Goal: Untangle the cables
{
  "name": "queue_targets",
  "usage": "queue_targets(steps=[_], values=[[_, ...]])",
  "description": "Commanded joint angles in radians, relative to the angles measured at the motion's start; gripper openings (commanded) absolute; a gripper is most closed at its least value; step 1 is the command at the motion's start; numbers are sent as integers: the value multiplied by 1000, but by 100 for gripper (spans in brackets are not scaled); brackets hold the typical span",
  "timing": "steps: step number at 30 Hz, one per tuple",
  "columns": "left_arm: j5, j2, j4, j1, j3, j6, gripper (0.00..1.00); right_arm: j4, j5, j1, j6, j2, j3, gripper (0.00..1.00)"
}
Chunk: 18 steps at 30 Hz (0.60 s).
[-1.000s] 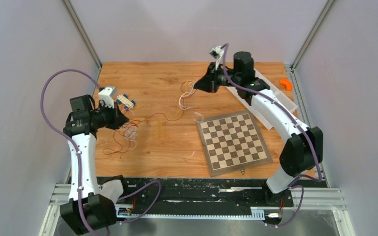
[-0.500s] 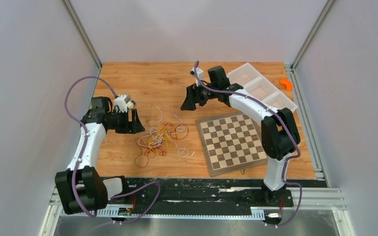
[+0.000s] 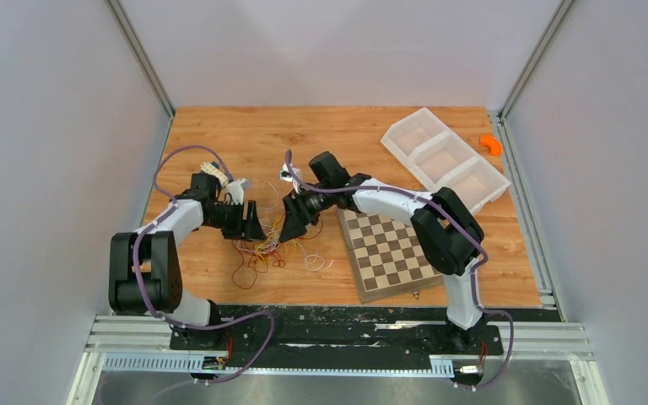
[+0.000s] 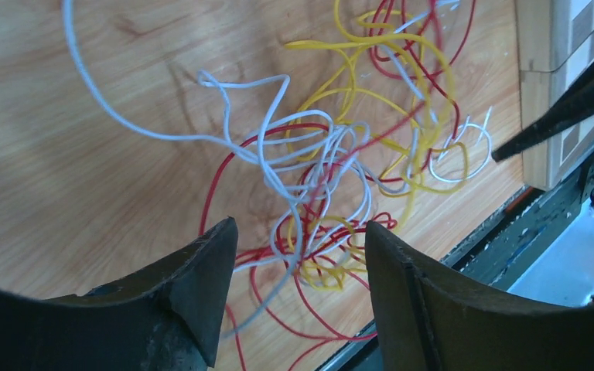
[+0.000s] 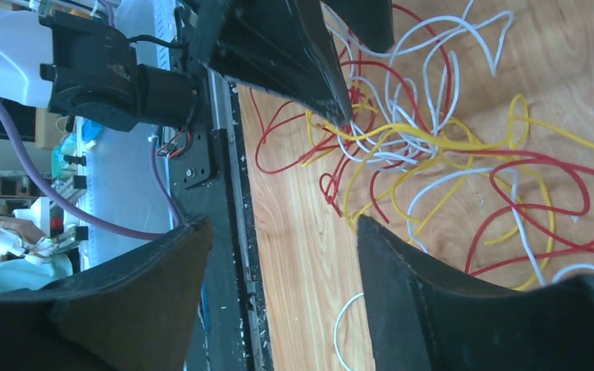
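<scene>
Cable tangle [image 3: 263,251] sits on the table between left gripper [image 3: 251,224] and right gripper [image 3: 290,219]; both jaws wide, empty, the left nearer.

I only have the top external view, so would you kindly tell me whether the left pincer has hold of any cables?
Observer: No. In its wrist view the left pincer stands open. White and red strands of the cables show through the gap, none pinched.
Operator: Thank you, and the other one?
Observer: The right pincer is open too. Its wrist view shows mostly bare table in the gap, with the tangle lying beyond it.
</scene>
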<state>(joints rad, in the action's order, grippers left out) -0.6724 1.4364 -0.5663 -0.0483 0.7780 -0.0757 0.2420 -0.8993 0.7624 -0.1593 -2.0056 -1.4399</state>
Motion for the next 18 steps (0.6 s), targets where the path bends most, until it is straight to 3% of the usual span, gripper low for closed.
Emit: queue_targets(steps=[1, 2, 4, 5, 7, 10, 14, 18], values=[[5, 114, 27, 43, 38, -3, 68, -106, -30, 20, -86, -69, -30, 73], [-10, 154, 18, 44, 44, -2, 63, -106, -25, 25, -94, -87, -39, 75], [-44, 181, -2, 45, 60, -10, 37, -106, 5, 30, -106, -111, -48, 77], [-62, 179, -6, 44, 64, -6, 19, -106, 24, 29, -110, -115, -46, 78], [-144, 132, -2, 44, 59, 14, 2, -105, 63, 31, -110, -104, -36, 81], [-290, -23, 58, 41, 29, 103, 0, -130, 93, 32, -109, -68, -19, 88], [-359, -211, 232, 41, -36, 346, 0, -288, 53, 35, -168, -15, 36, 92], [-405, -273, 342, 39, -61, 499, 0, -370, -4, 61, -184, 3, 58, 83]])
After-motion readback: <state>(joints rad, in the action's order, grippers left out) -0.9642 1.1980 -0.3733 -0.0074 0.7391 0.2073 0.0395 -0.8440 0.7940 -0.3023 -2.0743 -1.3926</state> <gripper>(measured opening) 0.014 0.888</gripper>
